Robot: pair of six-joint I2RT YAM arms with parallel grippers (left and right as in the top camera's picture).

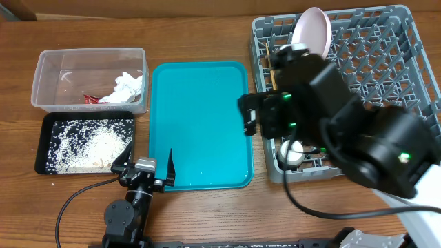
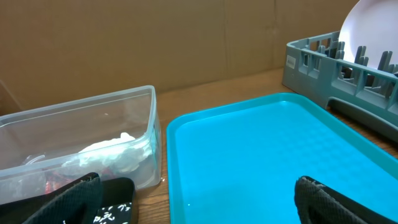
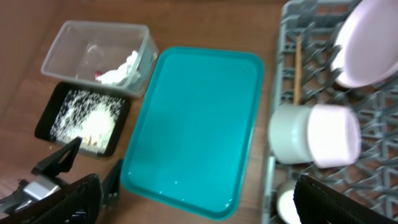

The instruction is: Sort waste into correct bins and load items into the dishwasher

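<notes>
Left gripper [image 1: 150, 155] sits low at the near edge of the desk [image 1: 227, 210], jaws wide; right gripper [image 3: 194, 196] hangs high above the dish rack [image 1: 403, 52], open and empty.

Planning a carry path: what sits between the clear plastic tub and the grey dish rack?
The teal serving tray lies flat on the table between the clear plastic tub and the grey dish rack. The overhead view shows this best.

Ahead of the left claw [image 1: 149, 157]: plain teal tray [image 1: 200, 103]. To its left: black tray [image 1: 45, 124] speckled with whitish grains [image 1: 96, 146]. Far right: grey lattice rack [image 1: 386, 62].
</notes>
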